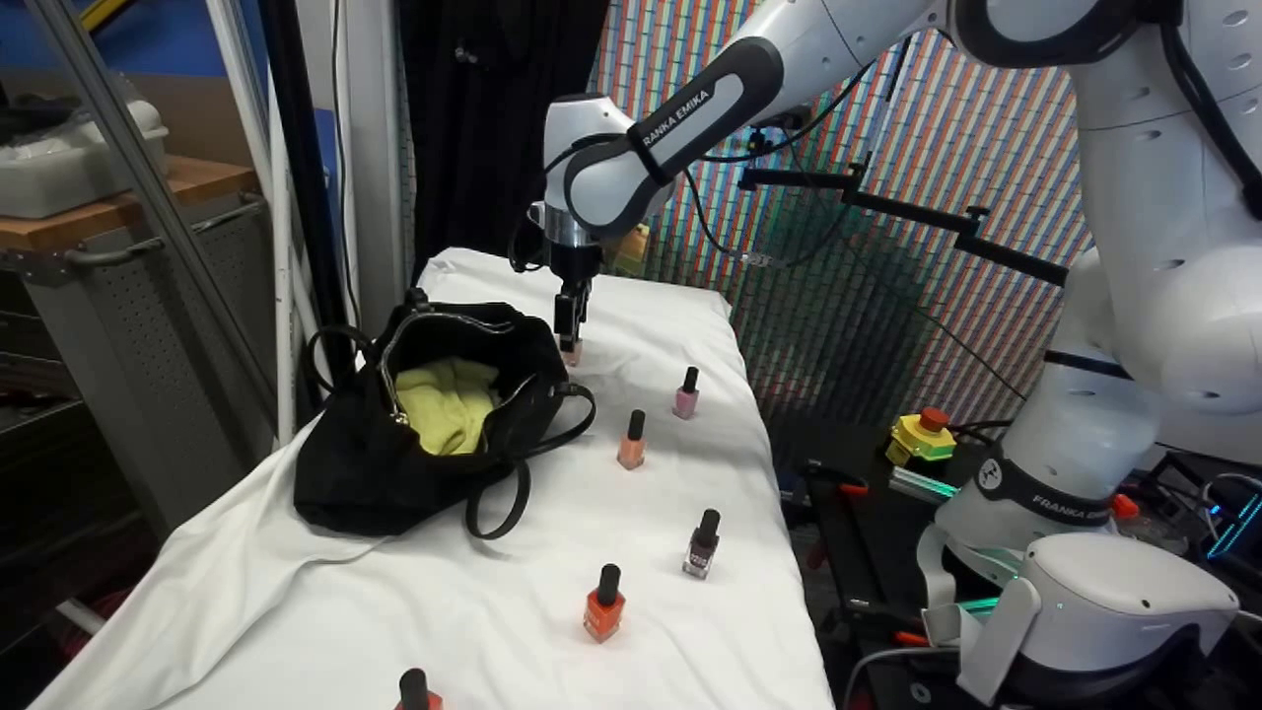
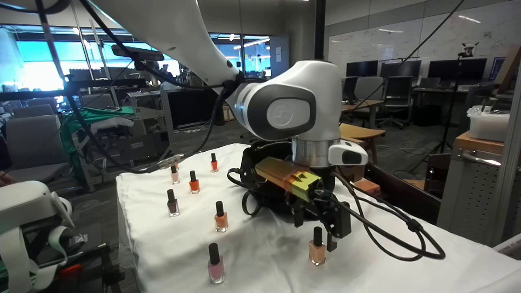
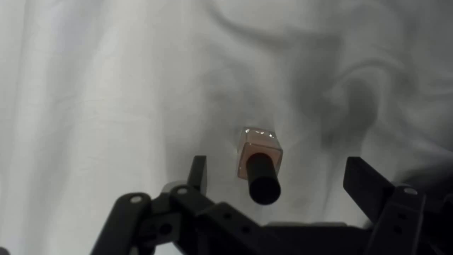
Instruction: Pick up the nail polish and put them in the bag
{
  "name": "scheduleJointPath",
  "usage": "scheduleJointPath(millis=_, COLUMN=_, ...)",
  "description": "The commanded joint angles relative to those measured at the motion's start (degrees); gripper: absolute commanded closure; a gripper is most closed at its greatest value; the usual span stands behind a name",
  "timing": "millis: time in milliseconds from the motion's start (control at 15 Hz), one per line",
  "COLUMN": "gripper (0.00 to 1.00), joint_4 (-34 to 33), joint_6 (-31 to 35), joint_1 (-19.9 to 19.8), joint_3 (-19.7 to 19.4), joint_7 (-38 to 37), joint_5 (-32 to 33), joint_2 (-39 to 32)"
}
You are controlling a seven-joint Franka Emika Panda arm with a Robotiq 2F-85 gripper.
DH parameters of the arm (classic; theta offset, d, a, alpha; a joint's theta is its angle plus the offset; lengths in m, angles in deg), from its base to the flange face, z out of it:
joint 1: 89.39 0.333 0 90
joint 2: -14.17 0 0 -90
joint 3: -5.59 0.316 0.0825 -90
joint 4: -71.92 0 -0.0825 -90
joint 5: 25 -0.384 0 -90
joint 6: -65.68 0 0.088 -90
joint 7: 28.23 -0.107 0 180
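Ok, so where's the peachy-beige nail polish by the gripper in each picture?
In an exterior view: the nail polish is just left of centre, about mid-height, partly hidden by the gripper.
In an exterior view: the nail polish stands right of centre, low down.
Wrist view: the nail polish is right of and below centre, between the open jaws.
Shared landmark: the gripper, close to it in all three.
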State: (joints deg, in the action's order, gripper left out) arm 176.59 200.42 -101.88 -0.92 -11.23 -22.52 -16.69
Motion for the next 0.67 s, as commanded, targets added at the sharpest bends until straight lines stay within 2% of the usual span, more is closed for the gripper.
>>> scheduleJointPath(millis=0, gripper=0.0, joint_4=-1.39, joint_6=3.48, joint_1=-0.51, joint_3=0.54, joint_7=-0.45, joint_5=0.38, joint_2=-2.51)
scheduleJointPath(millis=600, gripper=0.0, joint_4=-0.29, joint_6=5.17, joint_1=-0.23, joint_3=0.14, joint_7=-0.52, joint_5=1.86, joint_2=-4.2)
